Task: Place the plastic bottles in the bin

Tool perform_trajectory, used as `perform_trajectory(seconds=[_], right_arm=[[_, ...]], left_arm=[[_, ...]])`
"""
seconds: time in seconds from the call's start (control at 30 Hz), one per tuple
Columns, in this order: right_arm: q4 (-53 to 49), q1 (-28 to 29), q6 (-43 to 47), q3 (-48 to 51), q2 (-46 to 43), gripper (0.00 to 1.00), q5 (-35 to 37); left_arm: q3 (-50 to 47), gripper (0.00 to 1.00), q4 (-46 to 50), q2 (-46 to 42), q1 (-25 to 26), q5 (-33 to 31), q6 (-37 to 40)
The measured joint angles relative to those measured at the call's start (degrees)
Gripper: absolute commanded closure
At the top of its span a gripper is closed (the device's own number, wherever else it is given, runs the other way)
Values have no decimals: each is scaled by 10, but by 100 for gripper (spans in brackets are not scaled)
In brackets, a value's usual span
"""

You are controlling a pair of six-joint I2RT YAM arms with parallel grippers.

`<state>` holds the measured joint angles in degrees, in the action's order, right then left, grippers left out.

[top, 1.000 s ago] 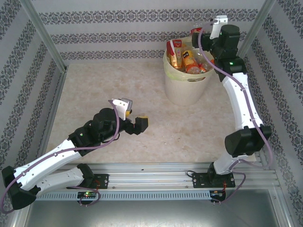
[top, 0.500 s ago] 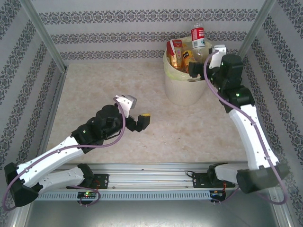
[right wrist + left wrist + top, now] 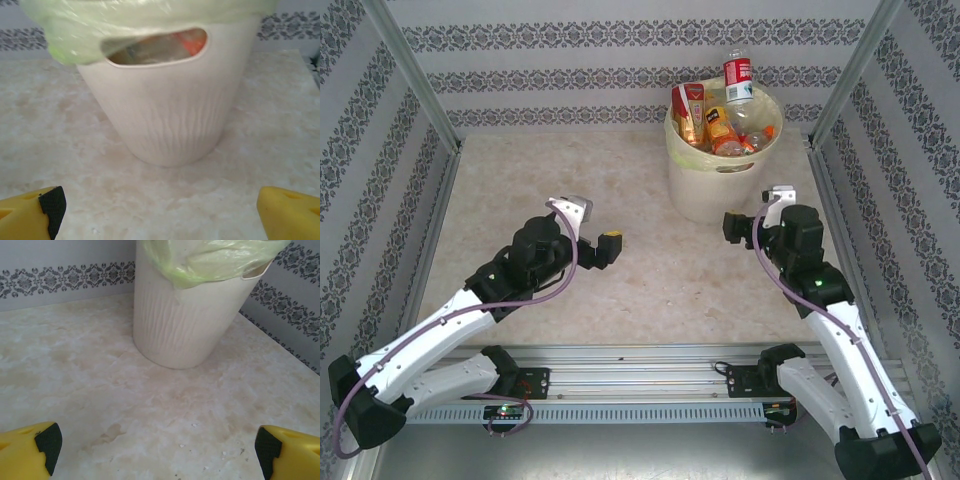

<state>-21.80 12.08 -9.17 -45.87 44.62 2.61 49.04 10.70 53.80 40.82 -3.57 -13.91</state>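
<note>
I see the bin (image 3: pixel 713 185) standing toward the far right of the marbled bench (image 3: pixel 550 170), heaped with plastic bottles (image 3: pixel 725 128) — one red-labelled bottle (image 3: pixel 737 76) pokes upright above the rim. My left pincer (image 3: pixel 160 452) hovers high over bare bench, well left of the bin, its yellow-tipped fingers spread wide. My right pincer (image 3: pixel 160 210) faces the bin's handle cut-out (image 3: pixel 155 47) from nearby — fingers likewise spread, empty.
</note>
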Motion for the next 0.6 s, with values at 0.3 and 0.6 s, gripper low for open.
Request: perform_trajectory(seconds=[0.3, 0.6], right_arm=[[111, -26, -6, 152, -3, 2, 58], [222, -50, 1, 202, 81, 2, 104]], left_arm=[[-58, 0, 0, -46, -40, -53, 0], [-120, 0, 6, -89, -156, -101, -10]])
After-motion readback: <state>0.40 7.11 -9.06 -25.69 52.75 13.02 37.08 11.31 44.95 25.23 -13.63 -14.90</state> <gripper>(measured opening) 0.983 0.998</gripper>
